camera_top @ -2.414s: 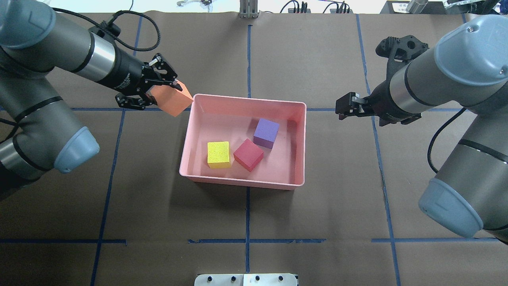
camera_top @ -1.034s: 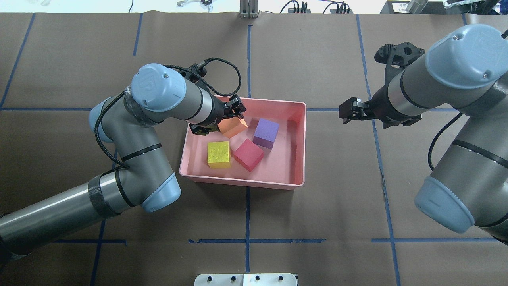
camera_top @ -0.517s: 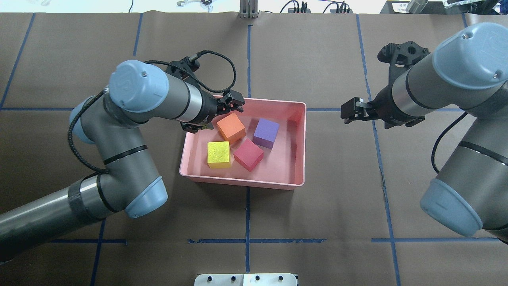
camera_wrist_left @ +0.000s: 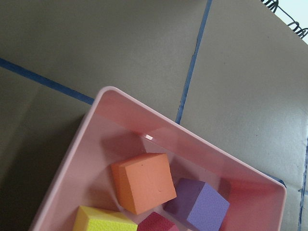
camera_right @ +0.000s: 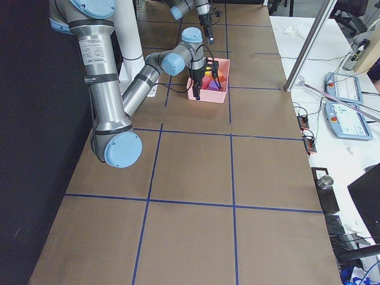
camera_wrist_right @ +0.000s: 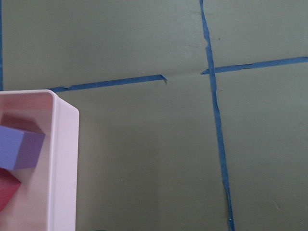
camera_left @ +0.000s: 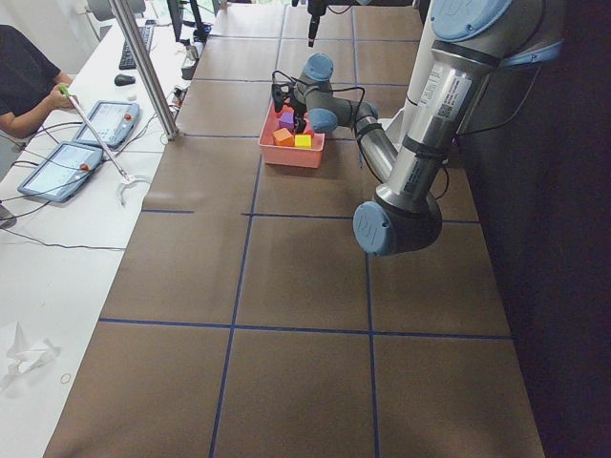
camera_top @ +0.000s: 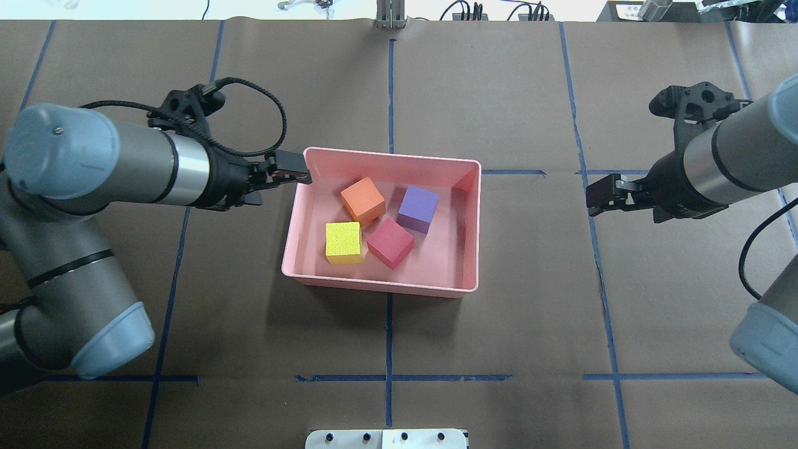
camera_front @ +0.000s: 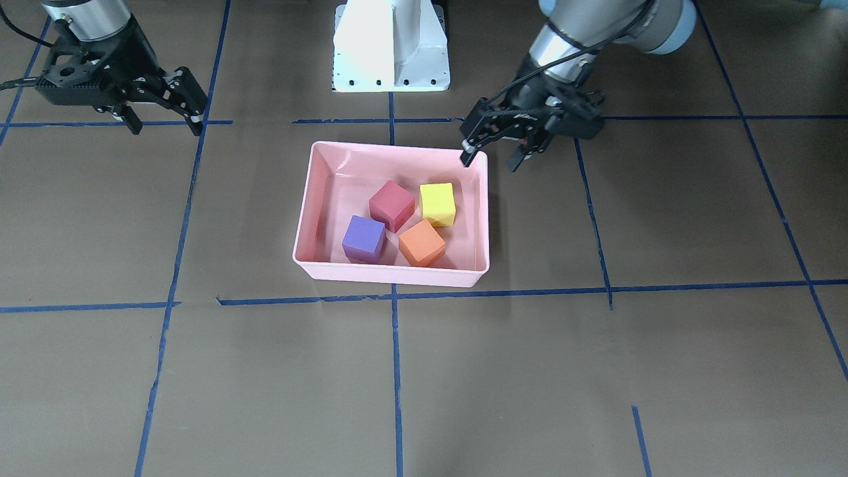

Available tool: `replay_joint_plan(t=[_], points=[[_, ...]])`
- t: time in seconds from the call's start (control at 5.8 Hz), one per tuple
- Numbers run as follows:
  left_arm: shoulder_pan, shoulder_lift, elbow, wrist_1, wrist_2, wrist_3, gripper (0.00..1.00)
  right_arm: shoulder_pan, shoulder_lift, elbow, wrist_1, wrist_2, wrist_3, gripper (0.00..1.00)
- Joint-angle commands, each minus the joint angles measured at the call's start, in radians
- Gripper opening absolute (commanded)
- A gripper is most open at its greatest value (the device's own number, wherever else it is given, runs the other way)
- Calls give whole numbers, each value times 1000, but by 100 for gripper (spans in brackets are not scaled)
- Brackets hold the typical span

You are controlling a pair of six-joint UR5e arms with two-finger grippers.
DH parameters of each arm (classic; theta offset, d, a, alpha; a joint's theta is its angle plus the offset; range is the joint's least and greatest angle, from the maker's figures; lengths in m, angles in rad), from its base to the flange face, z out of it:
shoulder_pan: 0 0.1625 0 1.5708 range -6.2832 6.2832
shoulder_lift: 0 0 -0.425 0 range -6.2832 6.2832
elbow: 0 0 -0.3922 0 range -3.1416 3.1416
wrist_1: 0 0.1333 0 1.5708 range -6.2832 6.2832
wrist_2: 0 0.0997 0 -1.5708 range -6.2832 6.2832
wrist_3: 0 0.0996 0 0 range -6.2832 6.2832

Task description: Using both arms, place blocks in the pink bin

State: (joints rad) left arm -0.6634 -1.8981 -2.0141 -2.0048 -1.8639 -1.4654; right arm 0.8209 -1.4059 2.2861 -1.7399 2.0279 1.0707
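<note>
The pink bin (camera_top: 380, 287) stands mid-table and holds all four blocks: orange (camera_top: 363, 199), purple (camera_top: 418, 209), yellow-green (camera_top: 343, 242) and red-pink (camera_top: 390, 242). In the front-facing view the bin (camera_front: 391, 274) shows them lying loose and apart from both grippers. My left gripper (camera_front: 490, 161) is open and empty, just outside the bin's corner; it also shows in the overhead view (camera_top: 290, 174). My right gripper (camera_front: 165, 126) is open and empty, well off the bin's other side (camera_top: 601, 201). The left wrist view shows the orange block (camera_wrist_left: 143, 182) and purple block (camera_wrist_left: 202, 204) inside the bin's rim (camera_wrist_left: 115, 94).
The white pedestal base (camera_front: 391, 46) stands on my side of the bin. Blue tape lines (camera_top: 389, 378) cross the brown table cover. An operator's bench with tablets (camera_left: 86, 134) runs along the table's far side.
My left gripper carried the orange block into the bin, let it go and drew back out to the left. My right gripper moved farther right, away from the bin.
</note>
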Motion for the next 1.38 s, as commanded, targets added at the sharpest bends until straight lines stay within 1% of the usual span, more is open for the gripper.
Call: replay_joint_plan(t=[0.0,0.17,0.34,0.52,0.69,0.86,1.03,1.21], points=[[-31,205,-98,-5,-9,235,100,103,-74,1,0,63,-151,100],[-112,305,-107,-9,-70,386,100,206,-144,0,2,153,-258,100],[-269,391,-92,-8,-221,591,100,348,-219,-35,0,245,-467,100],[-417,472,-56,-2,-323,816,100,504,-255,-112,2,350,-687,100],[-559,544,2,0,-403,1050,100,594,-296,-166,-4,371,-851,100],[-678,575,103,1,-426,1279,100,642,-330,-237,2,367,-985,100],[-784,574,191,3,-446,1420,100,674,-358,-284,0,361,-1076,100],[-832,567,240,32,-454,1473,100,716,-369,-321,-7,348,-1173,100]])
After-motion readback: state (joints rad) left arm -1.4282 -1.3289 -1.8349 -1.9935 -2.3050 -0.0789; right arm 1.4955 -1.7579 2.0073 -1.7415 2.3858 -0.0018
